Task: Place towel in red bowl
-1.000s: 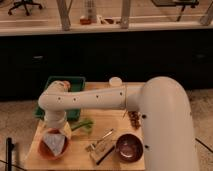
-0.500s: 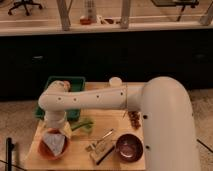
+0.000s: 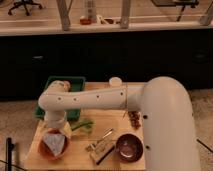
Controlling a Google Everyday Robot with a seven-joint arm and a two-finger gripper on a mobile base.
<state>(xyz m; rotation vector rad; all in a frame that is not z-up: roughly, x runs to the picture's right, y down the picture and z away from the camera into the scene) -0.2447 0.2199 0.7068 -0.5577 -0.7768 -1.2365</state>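
The gripper (image 3: 55,131) hangs straight down over the red bowl (image 3: 46,152), tucked under the thick white wrist of the arm (image 3: 95,98), and whether it is open or closed cannot be told from this angle. Directly beneath it lies the towel (image 3: 55,144), a pale grey-blue crumple sitting inside the red bowl, its upper edge meeting the underside of the wrist; whether the gripper has hold of the cloth or merely stands over it is hidden.

The red bowl rests at the front left corner of the wooden table (image 3: 80,161). Just to its right and slightly behind lies a green object (image 3: 82,125), possibly a vegetable. Further right of the red bowl, near the front edge, lies a flat pale packet with a utensil (image 3: 101,146) across it, and beyond that a dark brown bowl (image 3: 129,148). Behind the red bowl, at the table's back left, stands a green tray (image 3: 76,83), partly covered by the arm. Far behind and to the right of the red bowl a small white cup (image 3: 115,81) stands upright, and a cluster of small dark pieces (image 3: 134,119) lies near the table's right side.
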